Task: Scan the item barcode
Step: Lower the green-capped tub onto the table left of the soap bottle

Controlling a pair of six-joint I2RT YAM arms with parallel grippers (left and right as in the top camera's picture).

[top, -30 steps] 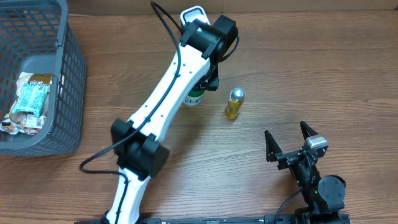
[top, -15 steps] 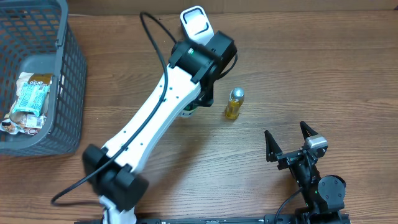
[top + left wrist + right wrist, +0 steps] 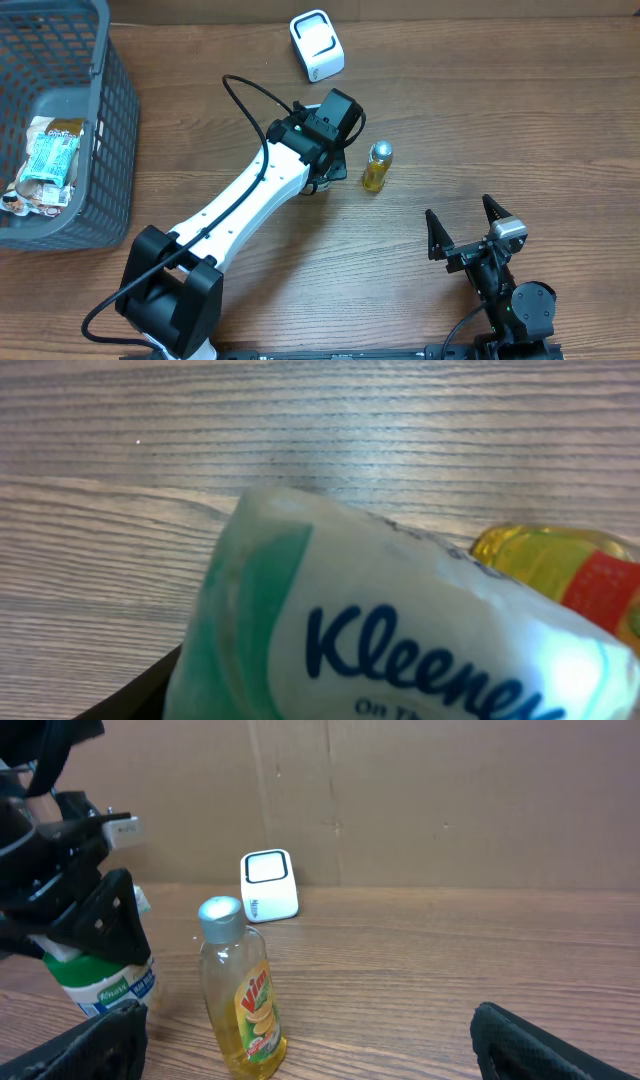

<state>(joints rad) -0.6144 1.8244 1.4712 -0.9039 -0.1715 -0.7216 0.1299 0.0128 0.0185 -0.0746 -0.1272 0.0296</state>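
Item under inspection: a Kleenex tissue pack (image 3: pixel 100 982), white with green panels and blue lettering. It is clamped in the left end effector (image 3: pixel 322 165), whose jaws are closed on its upper part. The pack is at mid-desk and stands roughly upright in the right wrist view. It cannot be determined whether its base touches the desk (image 3: pixel 500 100). In the left wrist view the pack fills the lower frame, brand name facing the camera. No barcode is legible in any view.

Just beside the pack, on its right in the overhead view, stands a bottle (image 3: pixel 376 166) of yellow liquid. It is upright, with a silver cap and a yellow-and-red label, and is clear of the end effector.

The scanner (image 3: pixel 317 45), a small white unit with a dark-outlined window, sits near the far edge of the desk. It is beyond the pack and apart from it.

The right end effector (image 3: pixel 460 212) is at the near right of the desk with its jaws spread wide, holding nothing, well apart from the bottle.

A grey mesh basket (image 3: pixel 100 60) occupies the far left, containing packaged goods (image 3: pixel 50 155).
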